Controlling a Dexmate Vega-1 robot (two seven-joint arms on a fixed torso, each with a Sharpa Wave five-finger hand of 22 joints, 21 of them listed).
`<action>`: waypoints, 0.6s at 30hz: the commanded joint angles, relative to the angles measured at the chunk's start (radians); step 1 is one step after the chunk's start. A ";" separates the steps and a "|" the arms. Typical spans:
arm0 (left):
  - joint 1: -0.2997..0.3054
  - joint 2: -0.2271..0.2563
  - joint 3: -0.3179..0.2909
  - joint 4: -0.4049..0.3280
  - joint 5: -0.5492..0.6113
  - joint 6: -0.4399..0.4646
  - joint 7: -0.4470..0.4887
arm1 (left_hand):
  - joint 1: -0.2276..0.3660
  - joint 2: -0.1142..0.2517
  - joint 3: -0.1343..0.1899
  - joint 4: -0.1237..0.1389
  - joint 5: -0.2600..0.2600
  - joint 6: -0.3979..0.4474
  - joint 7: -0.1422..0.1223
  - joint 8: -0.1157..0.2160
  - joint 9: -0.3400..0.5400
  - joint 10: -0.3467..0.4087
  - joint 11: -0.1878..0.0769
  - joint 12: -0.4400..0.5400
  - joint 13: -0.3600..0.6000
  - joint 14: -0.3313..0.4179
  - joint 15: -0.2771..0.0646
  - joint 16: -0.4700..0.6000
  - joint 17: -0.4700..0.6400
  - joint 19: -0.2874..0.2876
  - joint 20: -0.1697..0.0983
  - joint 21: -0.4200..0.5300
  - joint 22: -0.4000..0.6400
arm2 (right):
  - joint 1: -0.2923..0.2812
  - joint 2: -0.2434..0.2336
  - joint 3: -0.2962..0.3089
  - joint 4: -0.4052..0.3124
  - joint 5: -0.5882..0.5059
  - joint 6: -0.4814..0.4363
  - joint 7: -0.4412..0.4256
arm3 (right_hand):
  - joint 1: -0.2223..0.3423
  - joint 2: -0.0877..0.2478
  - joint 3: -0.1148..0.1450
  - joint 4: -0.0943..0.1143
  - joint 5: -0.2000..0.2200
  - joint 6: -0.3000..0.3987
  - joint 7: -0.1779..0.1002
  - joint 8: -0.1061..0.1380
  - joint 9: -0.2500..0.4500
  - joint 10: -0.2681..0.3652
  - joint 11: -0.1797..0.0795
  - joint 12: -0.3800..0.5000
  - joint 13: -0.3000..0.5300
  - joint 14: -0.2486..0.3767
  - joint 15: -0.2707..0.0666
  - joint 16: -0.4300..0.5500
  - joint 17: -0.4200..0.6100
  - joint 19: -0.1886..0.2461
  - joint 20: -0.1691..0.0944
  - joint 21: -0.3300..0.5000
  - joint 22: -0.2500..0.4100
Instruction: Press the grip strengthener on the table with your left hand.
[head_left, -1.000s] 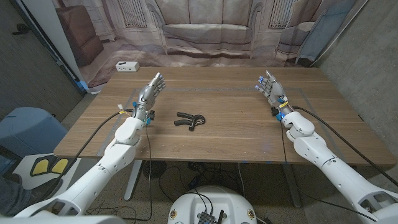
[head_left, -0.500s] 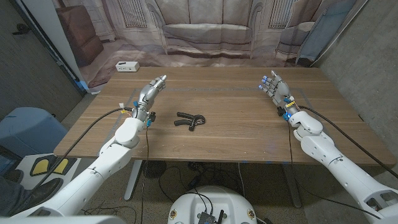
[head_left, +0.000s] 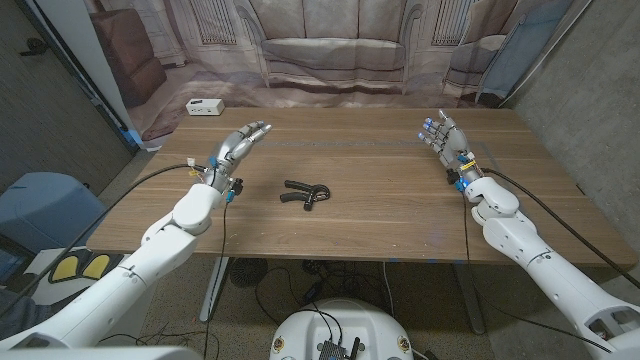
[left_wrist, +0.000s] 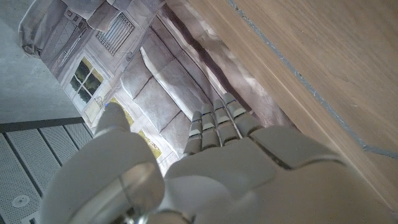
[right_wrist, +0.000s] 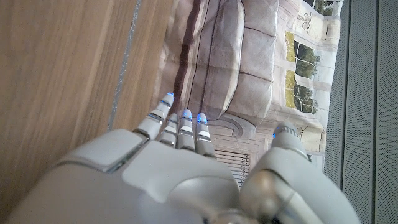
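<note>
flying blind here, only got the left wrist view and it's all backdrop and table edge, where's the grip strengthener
Observer: The grip strengthener lies on the table near the middle, to the right of your left hand, nearer the robot than its fingers.
Operator: am i touching it
Observer: No, bare wood shows between the left hand and the tool.
Operator: right hand in the way?
Observer: No, the right hand is far off on the table's right side, fingers apart, holding nothing.

We are seeing a wooden table (head_left: 380, 215). A white power strip (head_left: 204, 107) is lying on its far left corner. A printed sofa backdrop (head_left: 330, 45) is hanging behind.
</note>
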 joint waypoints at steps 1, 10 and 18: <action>-0.026 0.030 0.003 0.077 0.021 -0.110 -0.076 | 0.009 -0.010 -0.003 -0.011 -0.005 0.014 -0.002 0.001 0.004 0.011 0.002 0.001 0.001 0.011 -0.003 0.000 0.001 0.015 -0.004 0.003 0.002 | -0.042 0.000 -0.003 -0.080 -0.041 -0.006 -0.091 | 0.009 0.002 0.000 -0.001 0.006 0.005 0.002 0.003 0.003 0.009 -0.002 0.003 0.002 0.000 0.005 0.006 0.002 0.012 -0.001 0.008 0.002; -0.037 0.080 0.013 0.056 0.073 -0.084 -0.105 | 0.020 -0.029 -0.006 -0.020 -0.007 0.007 -0.005 -0.005 0.004 0.007 -0.002 -0.004 0.002 0.010 -0.004 -0.004 0.001 0.016 -0.003 -0.001 0.002 | -0.062 -0.017 0.001 -0.119 -0.061 -0.014 -0.121 | 0.010 0.003 0.000 -0.001 0.006 0.005 0.002 0.003 0.003 0.008 -0.003 0.003 0.002 0.000 0.005 0.006 0.001 0.012 -0.001 0.008 0.002; -0.036 0.108 0.012 0.036 0.126 -0.085 -0.096 | 0.035 -0.040 -0.005 -0.027 -0.007 0.014 -0.016 -0.004 0.005 0.009 -0.005 -0.006 0.002 0.011 -0.007 -0.007 0.001 0.019 -0.002 -0.004 0.002 | -0.086 -0.024 0.010 -0.155 -0.066 -0.020 -0.149 | 0.011 0.003 -0.001 -0.002 0.006 0.005 0.001 0.003 0.003 0.008 -0.001 0.002 0.002 0.001 0.005 0.006 0.001 0.012 -0.001 0.008 0.002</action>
